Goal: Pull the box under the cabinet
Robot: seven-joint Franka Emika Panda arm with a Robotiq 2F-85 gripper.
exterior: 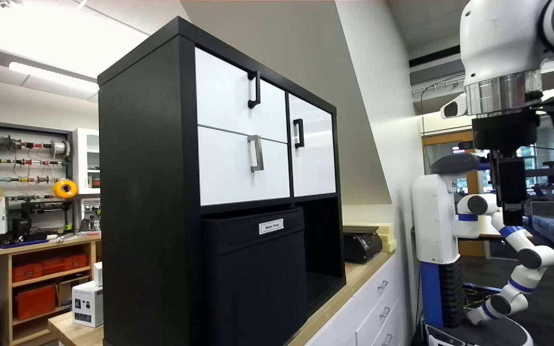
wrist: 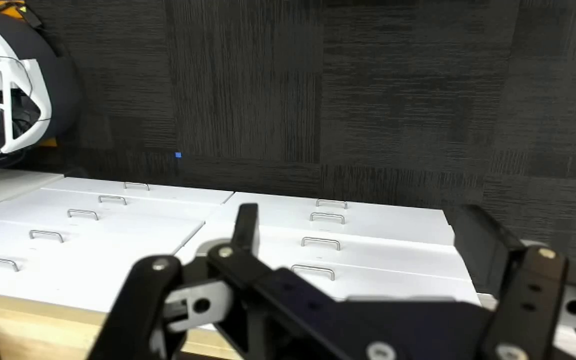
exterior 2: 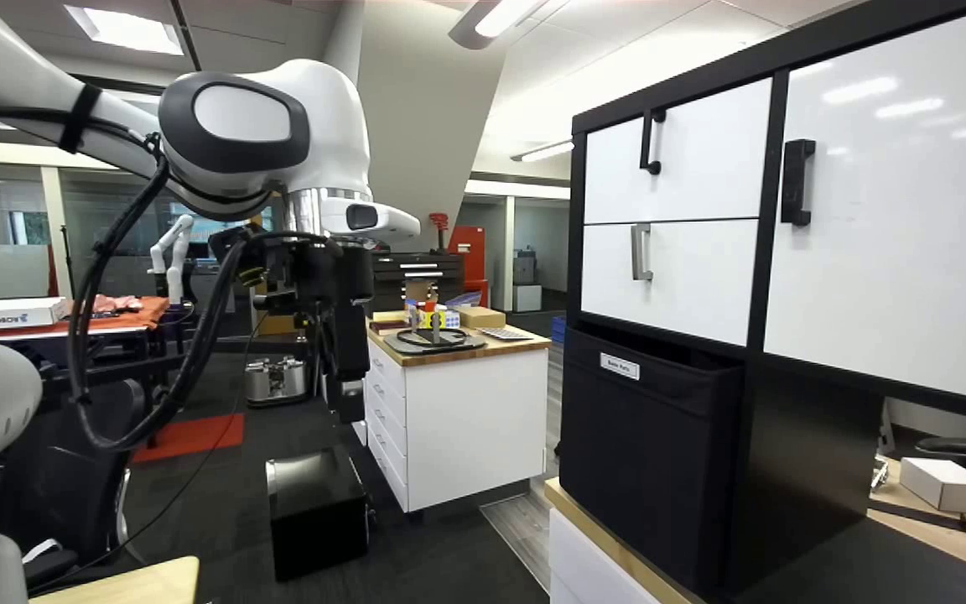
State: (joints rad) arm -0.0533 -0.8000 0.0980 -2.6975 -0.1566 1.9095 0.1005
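Observation:
The box (exterior: 258, 278) is a black fabric bin with a small white label near its front top edge. It sits in the lower compartment of the cabinet, below the two white drawers, and it also shows in an exterior view (exterior 2: 642, 453). The cabinet (exterior: 142, 182) is black with glossy white fronts and black and silver handles, and it also shows in an exterior view (exterior 2: 818, 453). My gripper (wrist: 365, 230) is open and empty, pointing down. In both exterior views the gripper (exterior: 512, 216) (exterior 2: 345, 403) hangs apart from the box, out in front of the cabinet. The wrist view does not show the box.
The cabinet stands on a wooden counter (exterior: 330, 307) over white drawers (wrist: 318, 257) with metal handles. A black device (exterior: 362, 245) sits on the counter beside it. A white mobile robot (exterior: 443, 216) stands near the wall. A white drawer unit (exterior 2: 475, 419) and black box-shaped object (exterior 2: 319, 512) stand beyond my arm.

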